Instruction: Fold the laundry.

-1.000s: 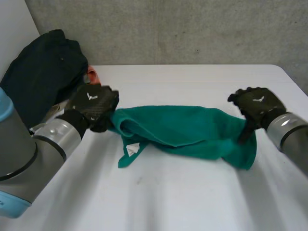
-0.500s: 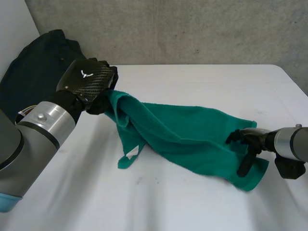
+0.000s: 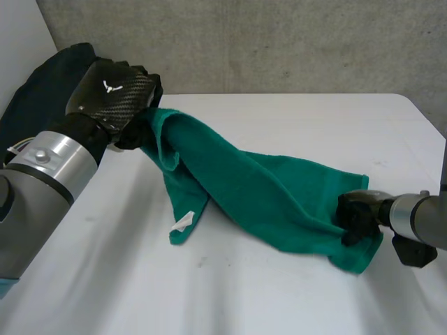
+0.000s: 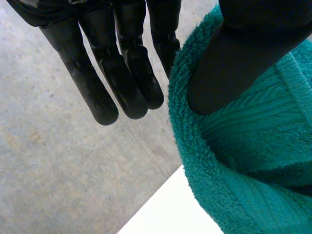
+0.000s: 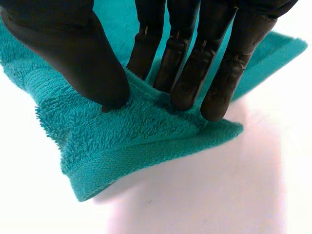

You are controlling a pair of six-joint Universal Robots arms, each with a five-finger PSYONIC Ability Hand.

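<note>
Green towel [image 3: 258, 195], both ends pinched, left hand [image 3: 115, 94] aloft, right hand [image 3: 356, 213] on table [image 3: 279, 118], dark clothes [image 3: 35, 98] behind

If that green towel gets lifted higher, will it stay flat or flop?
Probably floppy: the green towel sags in folds between the left hand and the right hand. Its fuzzy pile looks grippy, so it is unlikely to slip from a pinch. It seems light: a pinch holds one end up.

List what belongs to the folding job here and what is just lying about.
In the job: teal towel; left hand, pinching its raised end; right hand, pinching its low corner at the table.
Lying about: dark clothes heap beyond the left hand, untouched.
</note>
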